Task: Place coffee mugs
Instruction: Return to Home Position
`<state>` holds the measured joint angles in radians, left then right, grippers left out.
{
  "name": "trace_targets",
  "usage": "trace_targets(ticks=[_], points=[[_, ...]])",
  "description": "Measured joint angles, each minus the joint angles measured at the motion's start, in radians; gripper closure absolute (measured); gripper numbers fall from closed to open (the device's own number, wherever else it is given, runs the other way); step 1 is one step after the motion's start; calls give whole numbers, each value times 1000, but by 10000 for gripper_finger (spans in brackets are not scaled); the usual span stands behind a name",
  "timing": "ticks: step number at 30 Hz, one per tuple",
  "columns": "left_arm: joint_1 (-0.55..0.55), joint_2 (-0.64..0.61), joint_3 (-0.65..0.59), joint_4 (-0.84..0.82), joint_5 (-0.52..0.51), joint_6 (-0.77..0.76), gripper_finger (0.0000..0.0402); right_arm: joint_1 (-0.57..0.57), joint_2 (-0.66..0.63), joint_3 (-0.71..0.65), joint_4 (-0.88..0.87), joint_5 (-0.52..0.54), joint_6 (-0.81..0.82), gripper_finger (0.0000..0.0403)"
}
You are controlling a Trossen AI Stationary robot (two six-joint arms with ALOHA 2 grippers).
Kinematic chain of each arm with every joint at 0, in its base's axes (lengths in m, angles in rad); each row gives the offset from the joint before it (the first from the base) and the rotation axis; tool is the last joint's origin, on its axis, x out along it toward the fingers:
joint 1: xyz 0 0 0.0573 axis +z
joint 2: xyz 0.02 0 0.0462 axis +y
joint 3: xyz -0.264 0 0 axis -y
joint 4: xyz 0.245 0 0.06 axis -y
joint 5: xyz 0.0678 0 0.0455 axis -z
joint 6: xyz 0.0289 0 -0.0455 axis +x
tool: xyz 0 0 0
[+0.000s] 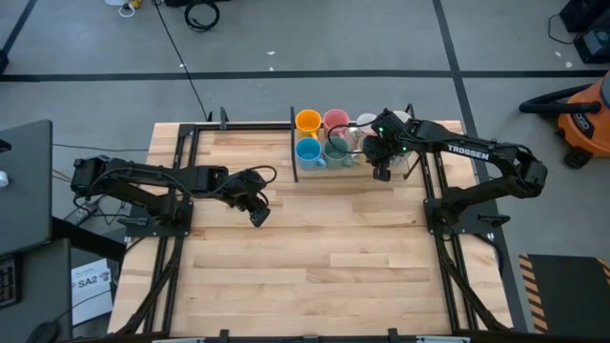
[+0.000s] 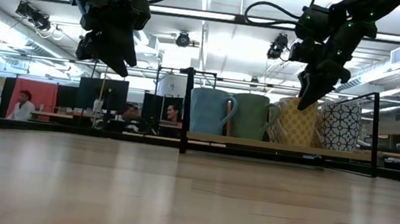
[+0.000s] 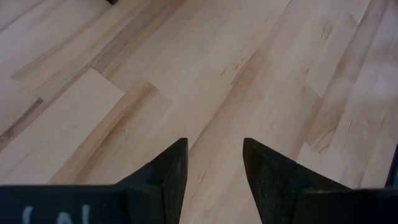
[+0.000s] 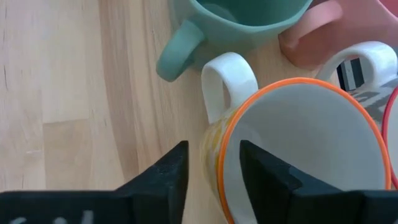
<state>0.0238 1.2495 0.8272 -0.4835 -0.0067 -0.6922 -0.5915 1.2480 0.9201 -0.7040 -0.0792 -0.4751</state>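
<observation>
The mugs stand grouped at the table's far edge, behind a black frame post (image 1: 294,145): orange (image 1: 307,121), pink (image 1: 335,120), light blue (image 1: 308,151), teal-green (image 1: 336,151) and white ones (image 1: 367,123). My right gripper (image 4: 211,168) is open over a yellow-patterned mug with an orange rim (image 4: 298,134). One finger is outside its wall and one is over its white inside, beside its white handle (image 4: 227,81). The low view shows this gripper (image 2: 304,102) at that mug's top (image 2: 296,124). My left gripper (image 1: 259,215) hangs open above bare table. My right gripper comes from above, pointing down, and straddles the yellow mug's wall near the handle (image 4: 214,146), one finger inside and one outside. Whether a finger touches the wall I cannot tell. The mug stands upright among the others.
Teal-green mug (image 4: 239,25) and pink mug (image 4: 323,37) crowd the yellow one, and a black-and-white patterned mug (image 2: 341,126) stands beside it. Thin black frame rails (image 2: 375,133) edge the mug area. Wide open wood lies on the near half of the table (image 1: 324,267). People sit in the room behind.
</observation>
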Motion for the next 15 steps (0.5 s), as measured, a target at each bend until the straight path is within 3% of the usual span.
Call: trace_targets(ticks=[6,15], points=[[0,0,0,0,0,0,241,0,0,0,0,1,0,225],[0,0,0,0,0,0,241,3,0,46,-24,62,0,218]])
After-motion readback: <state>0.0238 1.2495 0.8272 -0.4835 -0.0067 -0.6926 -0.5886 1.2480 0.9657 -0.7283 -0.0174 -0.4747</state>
